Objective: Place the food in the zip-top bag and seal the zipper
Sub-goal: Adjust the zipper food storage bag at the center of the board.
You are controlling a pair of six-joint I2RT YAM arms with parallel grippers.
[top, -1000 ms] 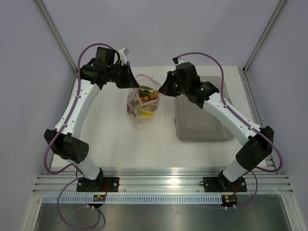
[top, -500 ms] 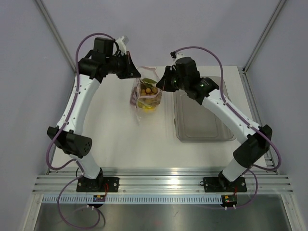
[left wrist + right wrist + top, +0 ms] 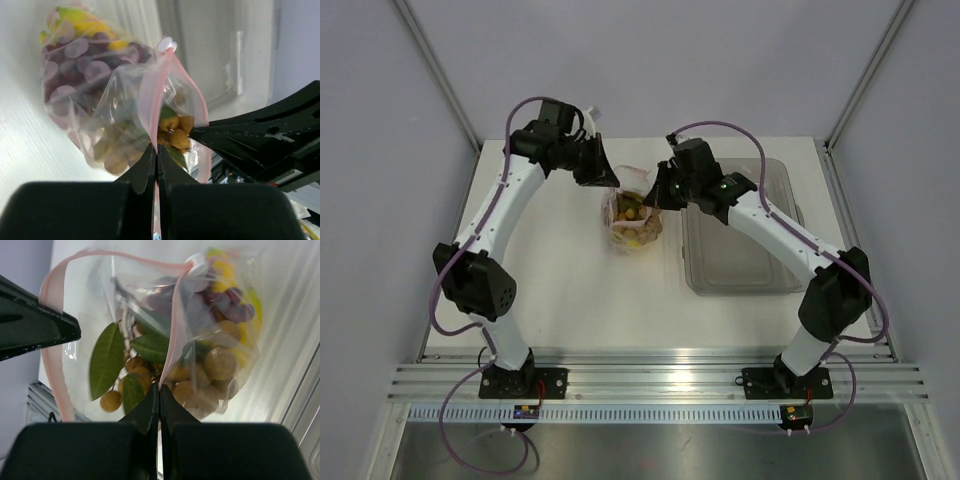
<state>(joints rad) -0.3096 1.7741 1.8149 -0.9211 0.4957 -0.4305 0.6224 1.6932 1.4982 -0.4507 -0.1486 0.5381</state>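
The clear dotted zip-top bag (image 3: 633, 222) stands at mid-table with its mouth open. Inside it are the yellow bananas (image 3: 85, 22), the dark red grapes (image 3: 75, 62) and the tan-orange round fruits (image 3: 200, 382) with green leaves. My left gripper (image 3: 608, 183) is shut on one side of the pink zipper strip (image 3: 150, 105). My right gripper (image 3: 652, 198) is shut on the other side of the zipper strip (image 3: 175, 335). In each wrist view the other gripper's black finger shows at the opposite rim. The two zipper sides stand apart.
A rigid clear rectangular tray (image 3: 740, 270) lies to the right of the bag, under my right arm. The table's back edge and the booth wall are just behind the bag.
Both grippers have moved down with the zipper sides in them. The bag has shifted slightly right and toward the arms and now looks more bunched.
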